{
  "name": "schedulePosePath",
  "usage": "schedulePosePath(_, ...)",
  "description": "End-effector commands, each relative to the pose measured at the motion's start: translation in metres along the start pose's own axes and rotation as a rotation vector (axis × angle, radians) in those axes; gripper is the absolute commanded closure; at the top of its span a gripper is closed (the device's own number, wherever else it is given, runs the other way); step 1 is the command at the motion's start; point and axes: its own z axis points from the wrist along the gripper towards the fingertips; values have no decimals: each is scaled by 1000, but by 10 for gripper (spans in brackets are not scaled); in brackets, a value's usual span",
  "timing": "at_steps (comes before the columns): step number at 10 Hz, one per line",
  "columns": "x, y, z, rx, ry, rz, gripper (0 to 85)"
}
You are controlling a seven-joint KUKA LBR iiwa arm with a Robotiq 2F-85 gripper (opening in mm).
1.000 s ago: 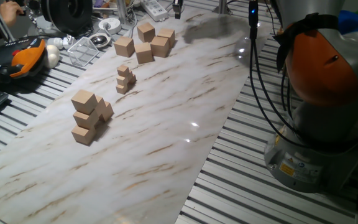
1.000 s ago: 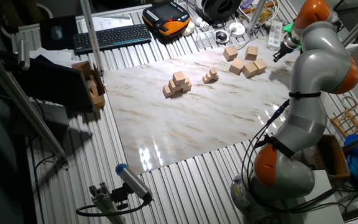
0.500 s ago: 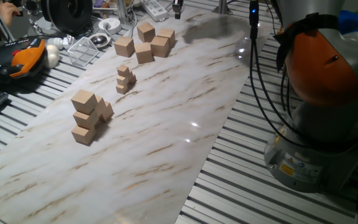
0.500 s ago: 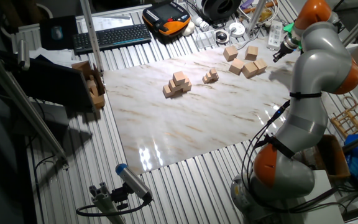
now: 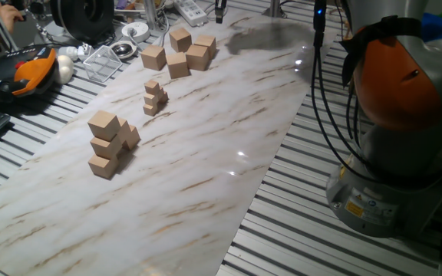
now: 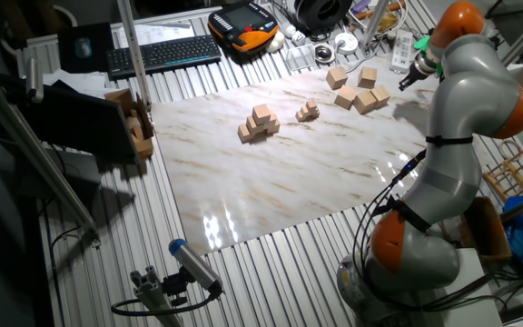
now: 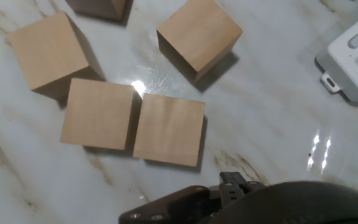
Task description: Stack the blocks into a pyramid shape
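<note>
From one fixed view we see the loose blocks (image 5: 180, 52) gathered at the far end of the marble board (image 5: 229, 146), with the gripper (image 5: 219, 11) hanging just beyond them at the top edge of the picture. Well away from it, toward the near end, stands a small stepped pile (image 5: 108, 144) of like tan cubes, and between the two a little heap of smaller cubes (image 5: 154, 96). We judge the arm is beside the loose cluster because that is where building stock lies.

From the other fixed view the gripper (image 6: 413, 69) sits just beside the blocks (image 6: 359, 88), off their outer side near a white power strip (image 6: 401, 50); the stepped pile (image 6: 259, 123) lies well off across the board. The fingers are together.

In the hand view five blocks (image 7: 168, 129) lie ahead of the hand; two touch side by side, the nearest just ahead of the dark hand body. The fingertips are closed together; nothing appears held.
</note>
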Motion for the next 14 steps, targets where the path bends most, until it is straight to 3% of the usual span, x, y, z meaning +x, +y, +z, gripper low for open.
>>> schedulePosePath(1,0,0,0,-10,0,4,850)
schedulePosePath(3,0,0,0,-37,1,38,850)
schedulePosePath(7,-1,0,7,-41,4,75,850)
schedulePosePath(10,1,1,12,-38,24,78,850)
schedulePosePath(14,1,2,11,-57,29,87,850)
